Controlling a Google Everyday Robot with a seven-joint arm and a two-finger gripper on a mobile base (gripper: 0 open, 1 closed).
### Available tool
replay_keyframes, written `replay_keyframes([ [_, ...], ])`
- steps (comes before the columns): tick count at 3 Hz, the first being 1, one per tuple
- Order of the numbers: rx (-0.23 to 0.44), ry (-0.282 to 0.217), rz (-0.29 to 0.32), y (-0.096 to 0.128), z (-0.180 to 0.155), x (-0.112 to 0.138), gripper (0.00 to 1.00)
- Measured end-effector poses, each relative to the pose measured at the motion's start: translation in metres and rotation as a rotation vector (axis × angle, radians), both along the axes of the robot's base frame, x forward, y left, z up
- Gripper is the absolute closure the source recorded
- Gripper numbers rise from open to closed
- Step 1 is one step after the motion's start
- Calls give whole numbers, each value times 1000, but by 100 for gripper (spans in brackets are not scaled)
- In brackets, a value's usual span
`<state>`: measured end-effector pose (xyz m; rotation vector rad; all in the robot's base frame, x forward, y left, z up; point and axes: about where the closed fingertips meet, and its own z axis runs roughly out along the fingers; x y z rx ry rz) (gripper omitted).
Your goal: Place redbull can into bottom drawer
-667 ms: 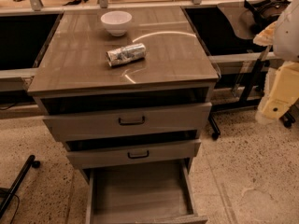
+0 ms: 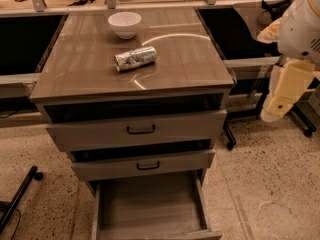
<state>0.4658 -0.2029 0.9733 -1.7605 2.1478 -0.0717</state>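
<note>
The redbull can (image 2: 135, 58) lies on its side on the cabinet top (image 2: 90, 79), a little in front of the white bowl. The bottom drawer (image 2: 150, 209) is pulled out, and its plain wooden floor shows with nothing on it. My gripper (image 2: 283, 91) hangs at the right edge of the view, beside the cabinet's right side and well above its top. It is well apart from the can and holds nothing that I can see.
A white bowl (image 2: 125, 23) stands at the back of the cabinet top. The two upper drawers (image 2: 140, 129) with dark handles stand slightly out. A chair base with castors (image 2: 230, 145) is right of the cabinet. A black stand leg (image 2: 20, 196) crosses the floor at left.
My arm and gripper have shifted a little to the left, closer to the cabinet's right side. The can, the bowl and the drawers have not moved.
</note>
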Motion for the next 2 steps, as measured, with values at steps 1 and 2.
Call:
replay_keyframes([
  [1, 37, 2, 65, 16, -6, 24, 0],
  [2, 88, 12, 123, 39, -15, 51, 0],
])
